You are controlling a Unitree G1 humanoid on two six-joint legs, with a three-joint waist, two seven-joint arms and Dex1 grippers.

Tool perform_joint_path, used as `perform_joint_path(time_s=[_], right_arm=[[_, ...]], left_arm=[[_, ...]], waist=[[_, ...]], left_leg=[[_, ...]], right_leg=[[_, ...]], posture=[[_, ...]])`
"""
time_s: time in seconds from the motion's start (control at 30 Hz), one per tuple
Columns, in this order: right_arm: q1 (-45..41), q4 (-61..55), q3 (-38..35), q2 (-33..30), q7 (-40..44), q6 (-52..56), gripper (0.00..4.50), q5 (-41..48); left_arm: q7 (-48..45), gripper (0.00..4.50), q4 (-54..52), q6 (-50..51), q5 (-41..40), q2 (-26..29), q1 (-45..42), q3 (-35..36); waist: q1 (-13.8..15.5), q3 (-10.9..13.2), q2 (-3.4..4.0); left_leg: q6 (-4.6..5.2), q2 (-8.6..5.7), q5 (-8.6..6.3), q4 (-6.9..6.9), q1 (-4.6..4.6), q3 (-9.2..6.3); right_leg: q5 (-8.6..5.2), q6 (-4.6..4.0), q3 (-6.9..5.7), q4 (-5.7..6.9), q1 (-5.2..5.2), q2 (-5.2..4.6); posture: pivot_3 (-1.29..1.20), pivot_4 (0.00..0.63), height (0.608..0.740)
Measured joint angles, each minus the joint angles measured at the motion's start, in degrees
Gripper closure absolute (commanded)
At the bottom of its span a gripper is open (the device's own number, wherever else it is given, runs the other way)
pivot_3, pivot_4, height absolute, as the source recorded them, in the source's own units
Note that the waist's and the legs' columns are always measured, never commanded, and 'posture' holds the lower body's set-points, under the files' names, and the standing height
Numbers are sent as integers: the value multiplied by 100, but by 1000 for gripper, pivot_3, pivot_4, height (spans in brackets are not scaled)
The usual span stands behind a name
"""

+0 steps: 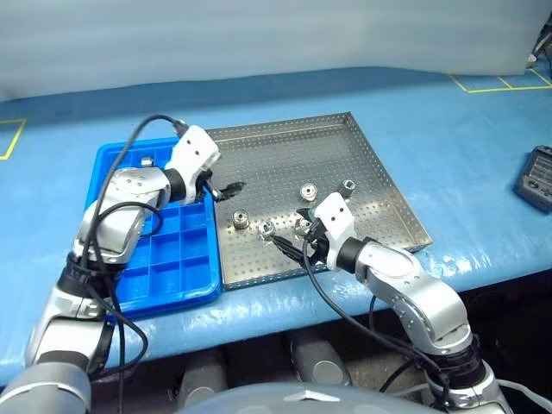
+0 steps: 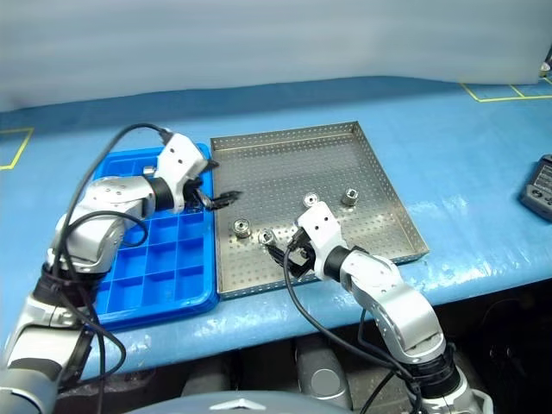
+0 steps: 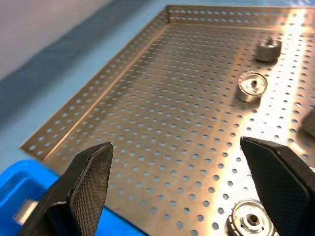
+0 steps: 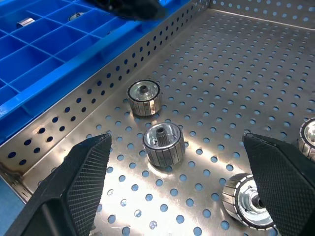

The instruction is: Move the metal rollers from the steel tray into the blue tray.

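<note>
Steel tray: we see the steel tray (image 1: 345, 164) lying flat on the blue worktop (image 1: 448, 129), its left rim hard against the blue tray (image 1: 185, 259).
Metal rollers: we count several metal rollers (image 1: 241, 220) loose on the perforated floor of the steel tray, grouped toward its near edge; two more sit a little farther back, one at (image 1: 308, 191) and one at (image 1: 348, 185).
Blue tray: we make out two small silvery pieces in its far compartments, one at (image 4: 25, 22) and one at (image 1: 147, 160); we cannot tell for certain that they are rollers.
Left gripper: our left gripper (image 1: 226, 189) hangs over the seam between the two trays, jaws spread wide and empty; its fingers (image 3: 88, 182) frame bare tray floor in the left wrist view.
Right gripper: our right gripper (image 1: 297, 246) hovers low over the near rollers, jaws spread wide with nothing between them; one roller (image 4: 163, 143) stands just ahead of its fingers (image 4: 81, 179).
Other: a dark handheld device (image 1: 536, 177) lies on the worktop, well apart to the right.
</note>
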Motion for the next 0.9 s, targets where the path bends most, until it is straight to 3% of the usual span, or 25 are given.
perform_joint_path(time_s=[0.33,0.73,0.83,0.9], right_arm=[[195,-110,-32,108,-219,-8,0,-6],[306,-146,-34,174,-366,-110,0,-18],[332,-148,-34,180,-373,-126,0,-18],[337,-148,-33,189,-374,-129,0,-18]], left_arm=[[-1904,21,1301,-1377,1016,315,-785,-1514],[-2791,21,2115,-2123,2163,220,-1247,-2142],[-2903,593,2194,-2127,2277,188,-1247,-2159],[-2959,1243,2194,-2128,2367,128,-1247,-2160]], waist=[[-222,1,2],[-413,2,2],[-454,2,2],[-467,2,2]], left_leg=[[0,1,0,-11,-2,1],[1,2,0,-15,-6,1],[1,2,0,-15,-6,0],[2,2,0,-15,-6,0]], right_leg=[[-4,-5,1,-1,-5,-1],[-7,-6,3,-1,-10,0],[-7,-6,3,0,-10,0],[-7,-6,3,0,-9,0]], posture=[[-255,150,740],[-278,150,740],[-275,150,740],[-273,150,740]])
